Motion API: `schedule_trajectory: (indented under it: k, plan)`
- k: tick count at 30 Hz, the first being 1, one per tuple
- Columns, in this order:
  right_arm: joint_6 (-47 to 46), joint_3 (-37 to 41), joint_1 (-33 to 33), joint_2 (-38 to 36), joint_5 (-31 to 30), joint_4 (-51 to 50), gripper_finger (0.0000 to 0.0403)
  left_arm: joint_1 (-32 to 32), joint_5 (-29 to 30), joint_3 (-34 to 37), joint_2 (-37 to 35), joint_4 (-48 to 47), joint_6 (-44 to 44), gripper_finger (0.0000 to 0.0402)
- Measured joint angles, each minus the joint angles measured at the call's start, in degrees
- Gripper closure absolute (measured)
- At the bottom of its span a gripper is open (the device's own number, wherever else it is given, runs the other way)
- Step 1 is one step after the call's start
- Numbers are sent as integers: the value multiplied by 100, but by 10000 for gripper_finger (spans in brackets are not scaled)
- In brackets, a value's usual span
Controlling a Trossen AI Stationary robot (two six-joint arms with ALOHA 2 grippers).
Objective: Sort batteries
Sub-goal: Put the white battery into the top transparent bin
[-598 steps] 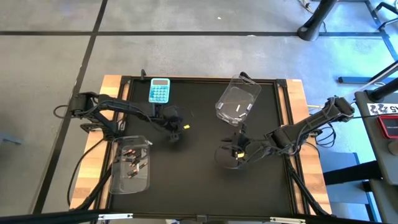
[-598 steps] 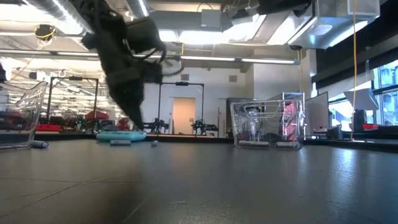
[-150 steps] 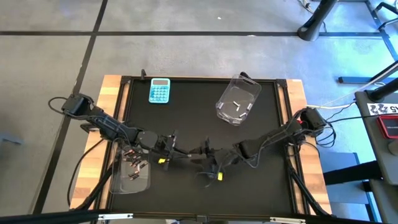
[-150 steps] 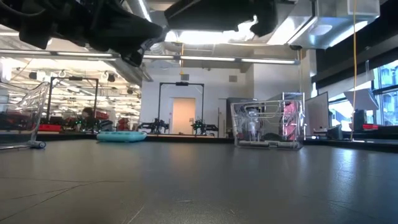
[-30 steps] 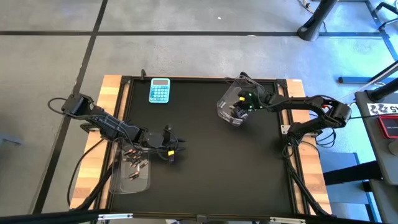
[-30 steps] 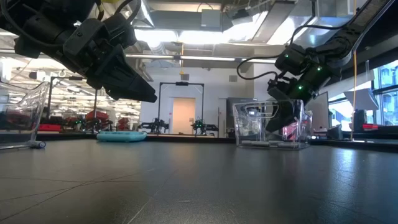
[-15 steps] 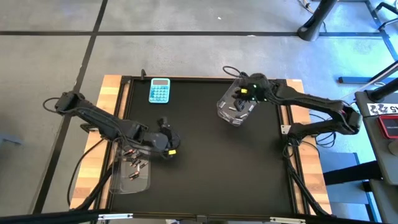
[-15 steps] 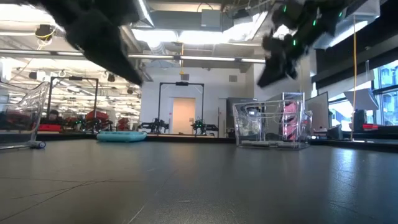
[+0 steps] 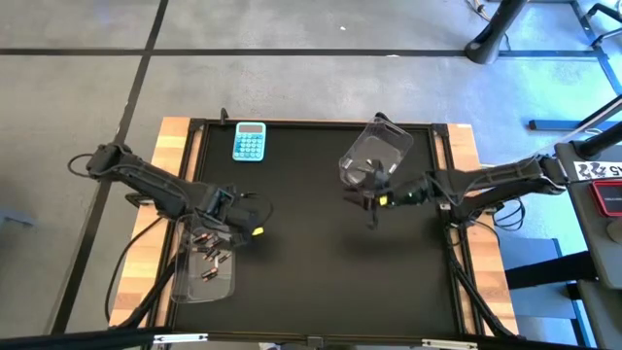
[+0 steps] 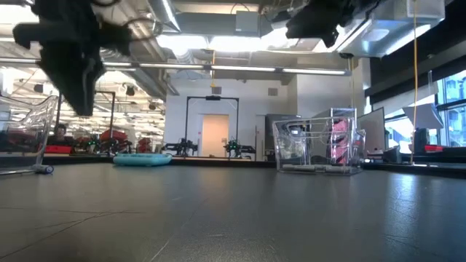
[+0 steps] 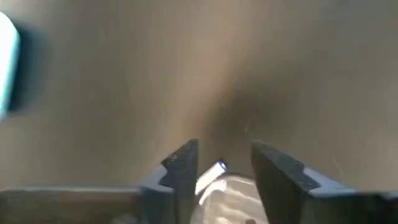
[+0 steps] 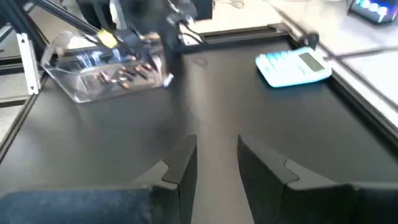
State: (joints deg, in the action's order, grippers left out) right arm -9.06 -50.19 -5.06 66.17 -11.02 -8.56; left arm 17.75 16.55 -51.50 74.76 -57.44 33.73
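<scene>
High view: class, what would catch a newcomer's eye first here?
Two dark arms reach inward over the black table: the left gripper beside the near-left bin of dark batteries, the right gripper just before the far bin. A light-blue calculator lies at the far edge.

Left wrist view blurred, calculator [image 11: 7, 65] cut off at edge, batteries [image 9: 208, 255] too small to count

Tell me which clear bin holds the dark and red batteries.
The bin at the table's left edge, beside the left claw; dark-red batteries lie inside. The other bin sits at the far side, just right of centre.
</scene>
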Motion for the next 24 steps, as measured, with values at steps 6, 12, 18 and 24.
schedule_trajectory:
  k: [6, 12, 18, 24]
  plan:
    - [0, 0, -769, 9, -672, 115, 288, -299, -196, 668, 3, 1150, -83, 187]
    - [26, 0, -1014, 9, -941, 115, 288, -493, -203, 889, 204, 819, 519, 169]
    - [26, 0, -995, 9, -953, 119, 288, -473, -1254, 886, 285, 724, 1037, 194]
    - [28, 0, -995, 9, -953, 120, 288, -288, -1896, 800, 276, 746, 1252, 207]
